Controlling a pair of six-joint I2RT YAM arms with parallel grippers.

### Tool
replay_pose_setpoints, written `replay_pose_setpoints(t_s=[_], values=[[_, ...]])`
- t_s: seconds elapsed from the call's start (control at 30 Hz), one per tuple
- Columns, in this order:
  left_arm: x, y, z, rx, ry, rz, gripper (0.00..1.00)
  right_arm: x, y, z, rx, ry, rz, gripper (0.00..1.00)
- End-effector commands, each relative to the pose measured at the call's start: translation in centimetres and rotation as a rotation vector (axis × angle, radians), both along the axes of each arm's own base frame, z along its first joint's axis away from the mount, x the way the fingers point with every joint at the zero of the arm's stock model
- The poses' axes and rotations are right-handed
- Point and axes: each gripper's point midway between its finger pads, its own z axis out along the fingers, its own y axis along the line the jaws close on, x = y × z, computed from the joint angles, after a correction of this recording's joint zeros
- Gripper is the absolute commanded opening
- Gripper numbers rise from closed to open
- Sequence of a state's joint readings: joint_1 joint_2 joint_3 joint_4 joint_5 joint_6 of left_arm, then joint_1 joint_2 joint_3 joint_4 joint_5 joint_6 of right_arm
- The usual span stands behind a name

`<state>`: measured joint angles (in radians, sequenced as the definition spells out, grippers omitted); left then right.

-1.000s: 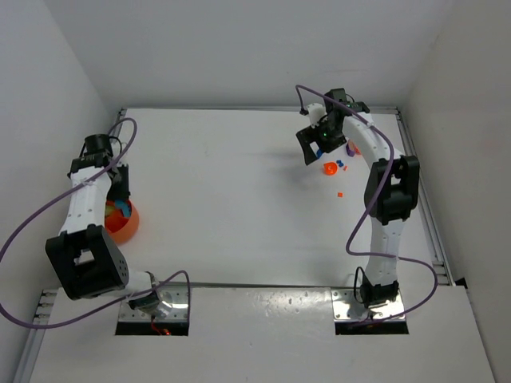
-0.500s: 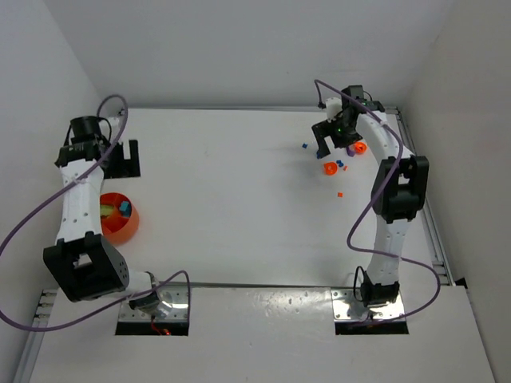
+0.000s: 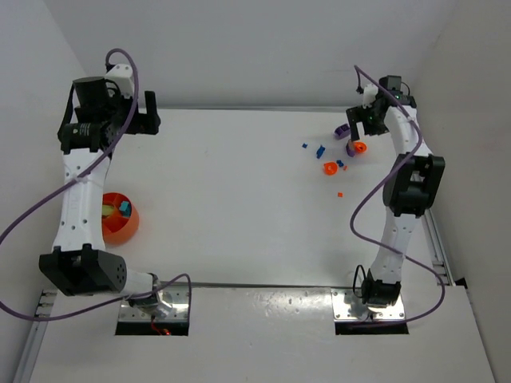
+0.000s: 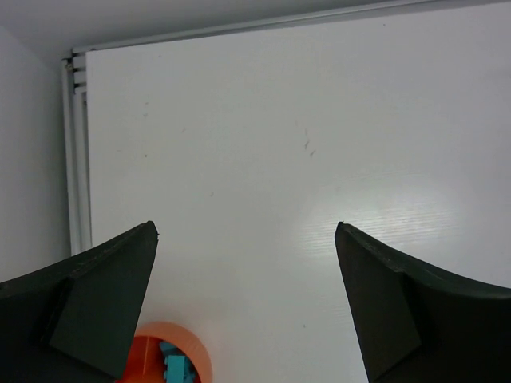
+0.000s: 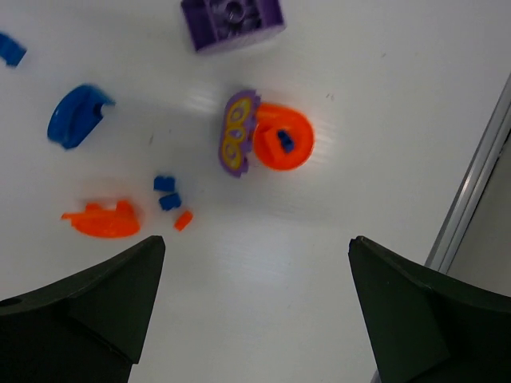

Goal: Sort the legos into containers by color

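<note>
The legos [image 5: 166, 192] lie loose on the table under the right gripper [image 5: 255, 243], whose jaws are spread wide and hold nothing. An orange round piece [image 5: 283, 137] sits just ahead of the gap, touching a purple oval piece [image 5: 236, 144]. A purple brick [image 5: 231, 20] lies farther ahead, and a blue curved piece [image 5: 76, 116] and an orange flat piece [image 5: 102, 221] lie off toward one finger.

The orange bowl [image 4: 201, 355] is well apart from them, low behind the left gripper [image 4: 245, 231] and near one finger. Those jaws are also spread and empty. A cyan brick [image 4: 177, 369] shows inside the bowl.

The likeliest slip is a mixed pick. The orange and purple pieces touch, so closing on one could drag the other along. The tiny blue bits and the small orange bit [image 5: 184, 219] lie close enough for wide fingers to pinch two colours at once, or flick one away. A piece that small may also drop on the long carry to the bowl.

The table [image 3: 239, 199] is white, smooth and a little glossy, so nudged pieces should slide easily. A metal rail [image 5: 471, 183] runs just beside the pile, where a pushed piece could lodge. Plain white walls [image 3: 239, 48] close in the back and both sides.
</note>
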<state>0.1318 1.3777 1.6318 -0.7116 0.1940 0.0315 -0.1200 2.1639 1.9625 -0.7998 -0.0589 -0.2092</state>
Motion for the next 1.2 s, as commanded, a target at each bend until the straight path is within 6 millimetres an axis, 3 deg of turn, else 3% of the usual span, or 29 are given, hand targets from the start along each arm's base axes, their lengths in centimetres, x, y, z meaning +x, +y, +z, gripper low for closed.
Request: replay_pose_setpoints(t_s=[0.0, 0.07, 0.1, 0.37, 0.47, 0.67, 0.7, 0.77, 0.8, 0.9, 1.17], values=[[1.2, -2.6, 0.4, -0.026, -0.012, -0.104, 1.00, 3.5, 0.1, 0.3, -0.003, -0.063, 0.016, 0.96], [1.6, -2.6, 0.3, -0.037, -0.008, -0.099, 1.00, 4.6, 0.3, -0.1, 0.014, -0.075, 0.017, 0.96], [2.0, -3.1, 0.1, -0.053, 0.000, -0.111, 1.00, 5.6, 0.4, 0.8, 0.024, -0.104, 0.026, 0.96], [2.3, -4.1, -1.7, -0.089, 0.057, -0.161, 1.00, 9.4, 1.8, -2.6, 0.116, -0.164, 0.053, 1.00], [2.3, -4.6, -2.6, -0.098, 0.084, -0.177, 1.00, 10.4, 2.6, -2.1, 0.178, -0.205, 0.033, 1.00], [2.1, -4.2, -3.6, -0.082, 0.110, -0.161, 1.00, 8.9, 3.5, -3.7, 0.206, -0.136, 0.079, 0.98], [2.0, -4.2, -4.0, -0.083, 0.119, -0.161, 1.00, 7.9, 3.5, -4.7, 0.196, -0.101, 0.097, 0.95], [2.0, -4.2, -4.0, -0.083, 0.119, -0.161, 1.00, 6.8, 3.3, -4.2, 0.179, -0.089, 0.096, 0.85], [1.8, -4.1, -4.1, -0.079, 0.121, -0.153, 1.00, 5.7, 3.2, -5.4, 0.170, -0.055, 0.098, 0.82], [1.8, -4.1, -4.1, -0.079, 0.121, -0.153, 1.00, 4.4, 3.1, -5.9, 0.158, -0.034, 0.101, 0.71], [1.7, -4.6, -4.1, -0.083, 0.121, -0.170, 1.00, 4.3, 2.3, -6.3, 0.148, -0.029, 0.074, 0.67]])
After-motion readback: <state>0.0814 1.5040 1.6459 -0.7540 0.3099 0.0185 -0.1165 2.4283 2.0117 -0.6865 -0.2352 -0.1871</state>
